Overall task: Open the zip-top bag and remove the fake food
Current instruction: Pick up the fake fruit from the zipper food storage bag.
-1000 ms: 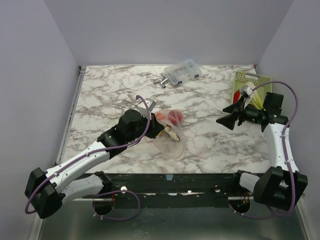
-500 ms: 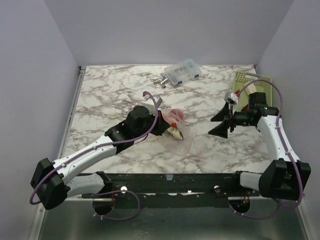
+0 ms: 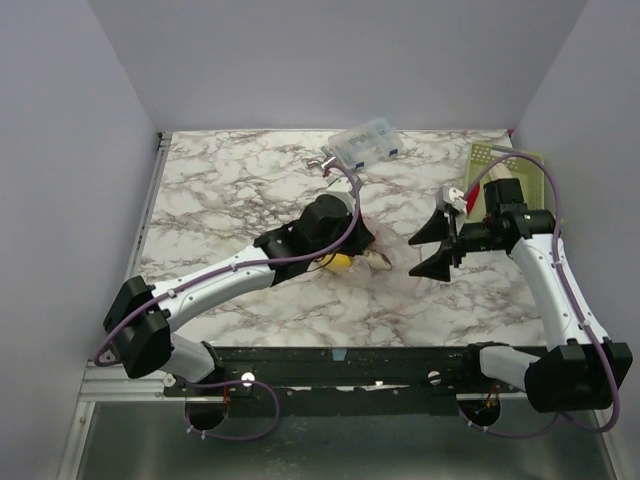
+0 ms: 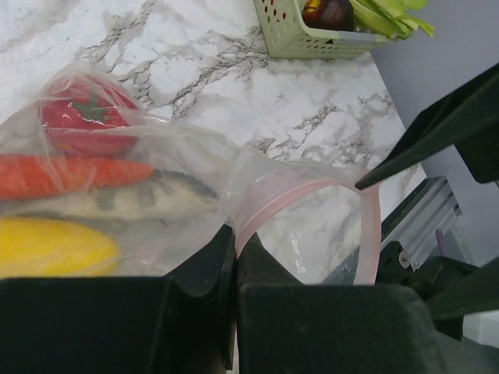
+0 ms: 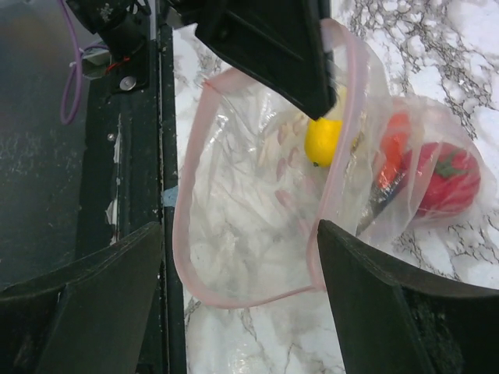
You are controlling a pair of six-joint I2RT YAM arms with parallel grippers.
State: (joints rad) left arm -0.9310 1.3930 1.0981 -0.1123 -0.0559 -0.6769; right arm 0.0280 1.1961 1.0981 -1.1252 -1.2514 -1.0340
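The zip-top bag [image 3: 378,258] lies mid-table, clear and crinkled, its pink zipper strip [image 4: 300,189] spread into an open loop [image 5: 181,234]. Inside it is fake food: a red tomato [image 4: 84,117], an orange carrot [image 4: 70,175], a pale fish [image 4: 125,201] and a yellow lemon [image 4: 54,245]. The lemon [image 5: 322,140] and tomato [image 5: 446,179] sit at the far end from the bag's mouth. My left gripper [image 4: 234,243] is shut on the pink strip at one side of the mouth. My right gripper [image 5: 240,227] is open, its wide fingers either side of the mouth, just to the bag's right [image 3: 420,250].
A pale green basket [image 3: 508,160] at the right rear holds a dark purple piece [image 4: 327,12] and green stalks. A small clear box [image 3: 365,143] and a metal fitting [image 3: 322,160] sit at the back. The black front rail [image 5: 132,156] runs close beside the bag's mouth.
My left gripper has carried the bag rightward and farther back across the table. My right gripper has swung left from beside the basket to face the bag's mouth.
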